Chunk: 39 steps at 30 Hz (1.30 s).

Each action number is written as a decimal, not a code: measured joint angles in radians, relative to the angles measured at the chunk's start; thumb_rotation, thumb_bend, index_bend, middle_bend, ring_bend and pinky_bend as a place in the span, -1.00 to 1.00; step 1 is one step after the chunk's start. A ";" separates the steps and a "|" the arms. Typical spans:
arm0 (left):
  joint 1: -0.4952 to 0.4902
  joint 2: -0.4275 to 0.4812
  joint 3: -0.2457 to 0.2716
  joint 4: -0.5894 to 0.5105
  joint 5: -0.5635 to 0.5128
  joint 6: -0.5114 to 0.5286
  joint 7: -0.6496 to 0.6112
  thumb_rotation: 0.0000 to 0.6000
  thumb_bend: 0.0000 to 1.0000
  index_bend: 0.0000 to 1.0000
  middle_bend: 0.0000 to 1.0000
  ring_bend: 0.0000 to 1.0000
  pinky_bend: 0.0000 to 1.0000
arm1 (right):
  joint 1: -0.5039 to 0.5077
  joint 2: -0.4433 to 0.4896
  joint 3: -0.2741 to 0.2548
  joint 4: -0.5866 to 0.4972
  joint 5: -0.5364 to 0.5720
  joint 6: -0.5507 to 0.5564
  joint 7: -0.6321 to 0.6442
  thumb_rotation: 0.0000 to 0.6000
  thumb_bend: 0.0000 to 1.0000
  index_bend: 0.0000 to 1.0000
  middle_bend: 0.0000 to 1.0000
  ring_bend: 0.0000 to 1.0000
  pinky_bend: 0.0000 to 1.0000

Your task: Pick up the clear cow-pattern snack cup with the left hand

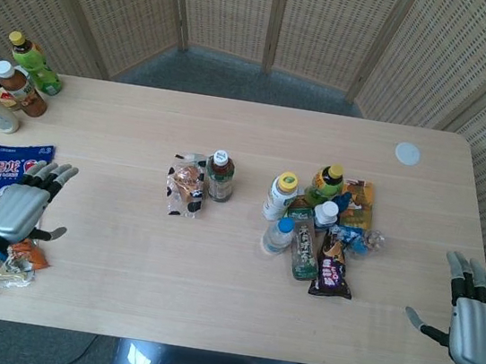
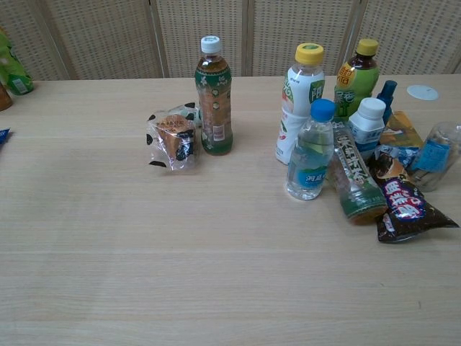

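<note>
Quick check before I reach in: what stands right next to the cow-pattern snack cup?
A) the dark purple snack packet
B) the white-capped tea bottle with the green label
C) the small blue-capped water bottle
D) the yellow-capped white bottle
B: the cow-pattern snack cup sits just left of the white-capped tea bottle, almost touching it, apart from the cluster further right.

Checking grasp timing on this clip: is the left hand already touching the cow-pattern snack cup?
No. In the head view the left hand hovers open near the table's left edge, well apart from the cow-pattern snack cup beside the tea bottle.
</note>
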 measured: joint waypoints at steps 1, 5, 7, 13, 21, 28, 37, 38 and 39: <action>-0.019 -0.016 -0.007 0.015 -0.012 -0.017 0.009 1.00 -0.52 -1.00 -1.00 -1.00 -1.00 | -0.001 0.001 0.000 0.000 0.000 0.000 0.002 0.74 -0.70 -1.00 -1.00 -1.00 -1.00; -0.095 -0.091 -0.034 0.082 -0.058 -0.082 0.038 1.00 -0.52 -1.00 -1.00 -1.00 -1.00 | -0.006 0.002 -0.002 0.004 0.001 0.001 0.007 0.75 -0.70 -1.00 -1.00 -1.00 -1.00; -0.132 -0.132 -0.046 0.121 -0.078 -0.114 0.048 1.00 -0.52 -1.00 -1.00 -1.00 -1.00 | -0.010 0.004 -0.002 0.006 0.004 0.003 0.011 0.73 -0.70 -1.00 -1.00 -1.00 -1.00; -0.237 -0.243 -0.070 0.246 -0.136 -0.207 0.071 1.00 -0.52 -1.00 -1.00 -1.00 -1.00 | -0.026 0.018 0.000 0.010 0.017 0.018 0.022 0.74 -0.70 -1.00 -1.00 -1.00 -1.00; -0.376 -0.412 -0.093 0.451 -0.211 -0.311 0.102 1.00 -0.51 -1.00 -1.00 -1.00 -1.00 | -0.053 0.031 0.001 0.014 0.034 0.041 0.034 0.73 -0.70 -1.00 -1.00 -1.00 -1.00; -0.481 -0.554 -0.106 0.620 -0.264 -0.378 0.119 1.00 -0.52 -1.00 -1.00 -1.00 -1.00 | -0.079 0.049 0.003 0.012 0.049 0.064 0.043 0.74 -0.70 -1.00 -1.00 -1.00 -1.00; -0.575 -0.691 -0.108 0.795 -0.310 -0.424 0.153 1.00 -0.52 -0.99 -1.00 -1.00 -1.00 | -0.105 0.066 0.003 0.003 0.048 0.092 0.052 0.75 -0.70 -1.00 -1.00 -1.00 -1.00; -0.580 -0.702 -0.108 0.811 -0.314 -0.426 0.155 1.00 -0.52 -0.98 -0.99 -1.00 -1.00 | -0.107 0.068 0.003 0.001 0.047 0.096 0.052 0.75 -0.70 -1.00 -1.00 -1.00 -1.00; -0.586 -0.715 -0.106 0.832 -0.317 -0.429 0.157 1.00 -0.52 -0.95 -0.98 -1.00 -1.00 | -0.111 0.070 0.003 -0.001 0.046 0.099 0.052 0.74 -0.70 -1.00 -1.00 -1.00 -1.00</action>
